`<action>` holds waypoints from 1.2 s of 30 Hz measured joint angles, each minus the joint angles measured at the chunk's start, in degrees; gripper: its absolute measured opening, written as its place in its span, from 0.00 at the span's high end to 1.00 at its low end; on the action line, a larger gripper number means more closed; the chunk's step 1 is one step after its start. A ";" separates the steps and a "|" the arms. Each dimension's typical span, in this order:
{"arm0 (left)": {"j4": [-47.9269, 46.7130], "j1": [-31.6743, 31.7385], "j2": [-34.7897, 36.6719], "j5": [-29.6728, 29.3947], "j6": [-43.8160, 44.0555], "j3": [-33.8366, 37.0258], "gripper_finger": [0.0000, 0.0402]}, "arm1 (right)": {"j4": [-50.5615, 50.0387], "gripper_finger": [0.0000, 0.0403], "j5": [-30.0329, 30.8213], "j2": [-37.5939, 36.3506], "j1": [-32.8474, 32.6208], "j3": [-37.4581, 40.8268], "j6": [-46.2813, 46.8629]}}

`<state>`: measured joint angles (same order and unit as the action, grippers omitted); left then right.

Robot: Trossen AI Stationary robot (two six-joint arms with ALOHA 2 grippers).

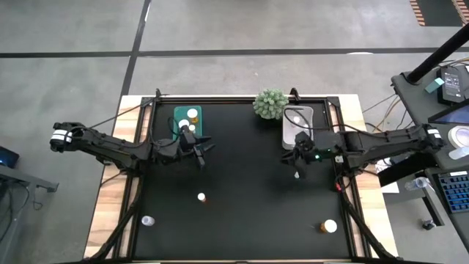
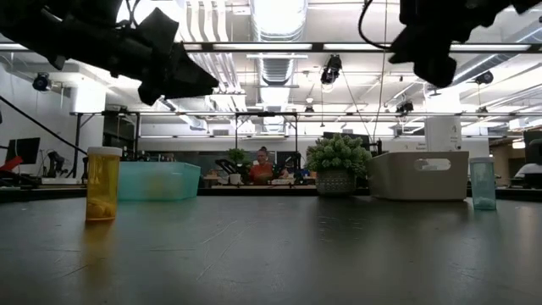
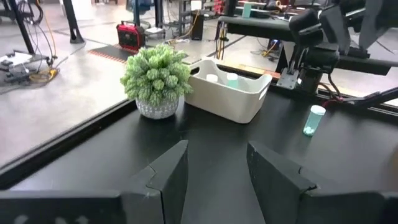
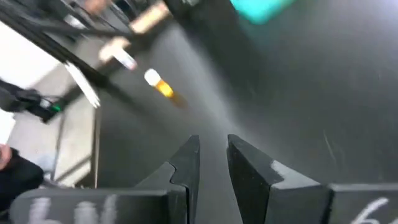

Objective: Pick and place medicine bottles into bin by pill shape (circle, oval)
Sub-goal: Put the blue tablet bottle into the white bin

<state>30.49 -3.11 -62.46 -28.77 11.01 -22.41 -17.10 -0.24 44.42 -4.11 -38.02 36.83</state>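
My left gripper [image 1: 204, 147] [image 3: 217, 152] hangs open and empty above the table, just near of the green bin [image 1: 188, 122], which holds white-capped bottles. My right gripper [image 1: 296, 161] [image 4: 213, 146] hangs above the table near of the white bin [image 1: 298, 122]; its fingers are a narrow gap apart and empty. A small pale bottle [image 1: 296, 175] [image 3: 314, 119] stands on the table just near of it. An amber bottle [image 1: 201, 196] [image 4: 159, 85] stands mid-table. A pale bottle [image 1: 147, 220] and another amber bottle [image 1: 328, 226] are by the near edge.
A spiky green plant ball in a pot [image 1: 270, 103] [image 3: 157, 78] stands at the far edge between the two bins. The white bin [image 3: 227, 93] holds small bottles. Wooden strips and a frame border the black table top [image 1: 249, 213].
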 joint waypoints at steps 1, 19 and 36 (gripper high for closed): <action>0.64 0.00 0.00 0.00 -0.83 0.00 0.63 | -3.84 0.82 0.01 1.18 -0.35 -1.98 1.59; 4.23 0.00 0.02 0.02 -4.30 -0.07 0.63 | -51.33 0.83 0.19 21.64 -11.15 -26.80 25.11; 4.16 0.00 0.02 0.03 -5.79 -0.06 0.63 | -55.47 0.70 0.23 23.63 -11.27 -20.87 31.56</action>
<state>34.65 -3.11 -62.43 -28.74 5.21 -22.47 -72.58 -0.01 68.05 -15.38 -58.88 68.38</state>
